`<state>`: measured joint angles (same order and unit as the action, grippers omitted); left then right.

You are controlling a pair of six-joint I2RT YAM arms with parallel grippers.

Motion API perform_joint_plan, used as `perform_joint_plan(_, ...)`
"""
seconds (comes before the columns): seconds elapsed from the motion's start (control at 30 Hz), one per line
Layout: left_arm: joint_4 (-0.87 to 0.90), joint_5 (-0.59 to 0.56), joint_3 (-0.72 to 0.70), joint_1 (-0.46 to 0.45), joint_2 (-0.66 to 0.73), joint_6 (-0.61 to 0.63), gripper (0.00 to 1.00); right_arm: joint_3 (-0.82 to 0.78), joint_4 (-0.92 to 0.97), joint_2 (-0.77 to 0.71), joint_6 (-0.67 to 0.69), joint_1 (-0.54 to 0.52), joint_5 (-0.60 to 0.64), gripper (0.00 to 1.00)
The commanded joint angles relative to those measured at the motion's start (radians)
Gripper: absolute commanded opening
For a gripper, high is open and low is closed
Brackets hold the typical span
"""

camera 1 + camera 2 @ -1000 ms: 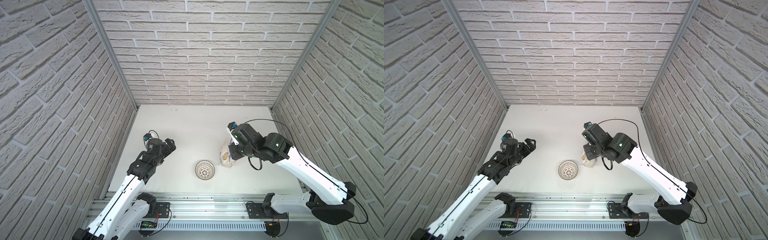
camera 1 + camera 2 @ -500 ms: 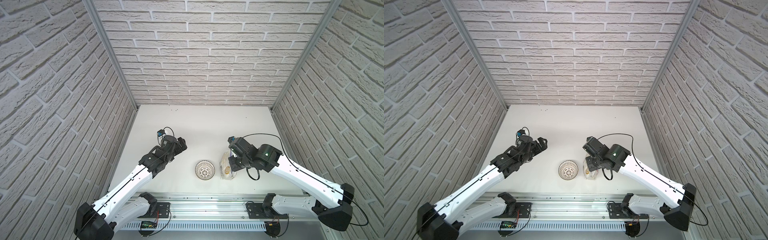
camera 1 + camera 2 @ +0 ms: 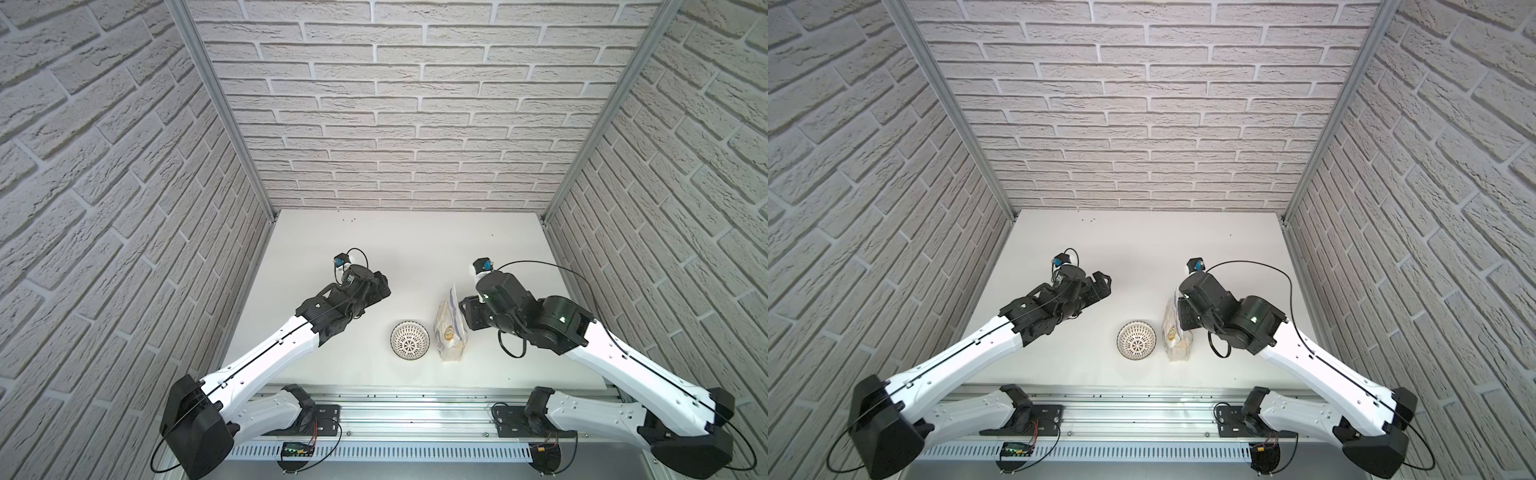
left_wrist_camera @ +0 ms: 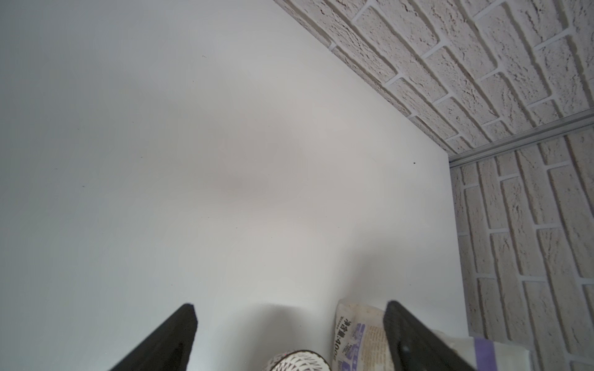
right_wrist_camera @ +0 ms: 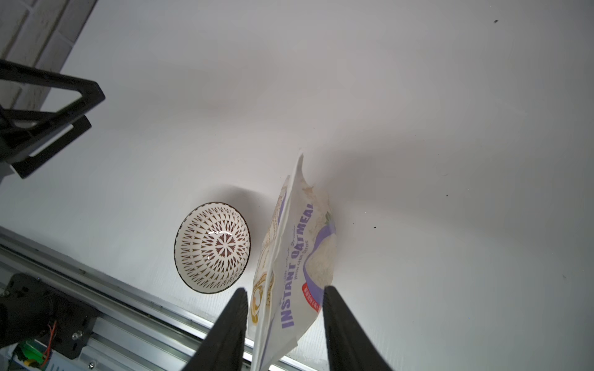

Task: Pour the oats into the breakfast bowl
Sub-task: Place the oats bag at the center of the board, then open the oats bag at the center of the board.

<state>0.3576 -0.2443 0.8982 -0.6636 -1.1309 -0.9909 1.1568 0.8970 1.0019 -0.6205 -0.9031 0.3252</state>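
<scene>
- Since a second ago the left arm has stretched out from the side wall toward the middle of the table (image 3: 374, 241). The right gripper (image 5: 284, 308) has loosened its pinch on the pouch (image 3: 449, 328).
- In the right wrist view the right gripper's jaws stand parted, with one of its fingers (image 5: 234, 321) on each side of the pouch. I cannot tell whether either finger touches the plastic.
- The pouch stands upright on its base on the table, ragged top edge uppermost. Its purple "INSTANT OATMEAL" print faces the right wrist camera.
- The oats (image 3: 452, 353) lie settled in the bottom of the pouch, pale beige behind the clear plastic.
- The breakfast bowl (image 3: 409, 340) sits upright on the table just beside the pouch, on the side toward the left arm, with a narrow gap between them. Its dark spoke pattern is fully in sight in both top views. Bowl and pouch are both near the metal rail (image 3: 415, 407) at the table's front edge.
- The left gripper (image 3: 382, 286) is released, jaws spread wide with nothing between them. It hovers over bare table, apart from the bowl.
- In the left wrist view the bowl's rim and the pouch show only at the picture's edge.
</scene>
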Motion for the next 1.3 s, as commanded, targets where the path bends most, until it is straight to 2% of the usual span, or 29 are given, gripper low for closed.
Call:
perform_joint_plan(0.0, -0.012, -0.018, 0.081, -0.05, -0.039, -0.018, 0.88, -0.076, -0.004, -0.123, -0.131, 0.005, 0.127, 0.41)
perform_joint_plan(0.1, 0.082, -0.099, 0.186, -0.133, -0.103, -0.073, 0.79, -0.17, -0.012, -0.198, -0.232, 0.004, 0.206, 0.41)
perform_joint_plan(0.2, 0.099, -0.135, 0.271, -0.217, -0.171, -0.07, 0.73, -0.242, -0.009, -0.246, -0.304, 0.004, 0.242, 0.41)
perform_joint_plan(0.27, 0.085, -0.118, 0.314, -0.258, -0.222, -0.06, 0.68, -0.292, -0.039, -0.28, -0.324, 0.004, 0.226, 0.41)
perform_joint_plan(0.47, 0.072, 0.01, 0.407, -0.334, -0.341, -0.042, 0.46, -0.438, -0.187, -0.376, -0.352, 0.003, 0.125, 0.42)
perform_joint_plan(0.6, 0.063, 0.02, 0.411, -0.379, -0.35, -0.031, 0.46, -0.5, -0.254, -0.432, -0.358, 0.004, 0.092, 0.44)
perform_joint_plan(0.8, 0.017, 0.106, 0.412, -0.385, -0.372, -0.031, 0.45, -0.534, -0.308, -0.489, -0.342, 0.003, 0.06, 0.45)
perform_joint_plan(1.0, -0.001, 0.11, 0.421, -0.395, -0.386, -0.029, 0.43, -0.54, -0.334, -0.495, -0.325, 0.004, 0.031, 0.46)
perform_joint_plan(1.13, 0.0, 0.134, 0.43, -0.396, -0.411, -0.035, 0.35, -0.536, -0.368, -0.48, -0.299, 0.003, -0.012, 0.46)
perform_joint_plan(1.27, 0.006, 0.137, 0.434, -0.398, -0.421, -0.038, 0.33, -0.534, -0.393, -0.47, -0.283, 0.003, -0.04, 0.47)
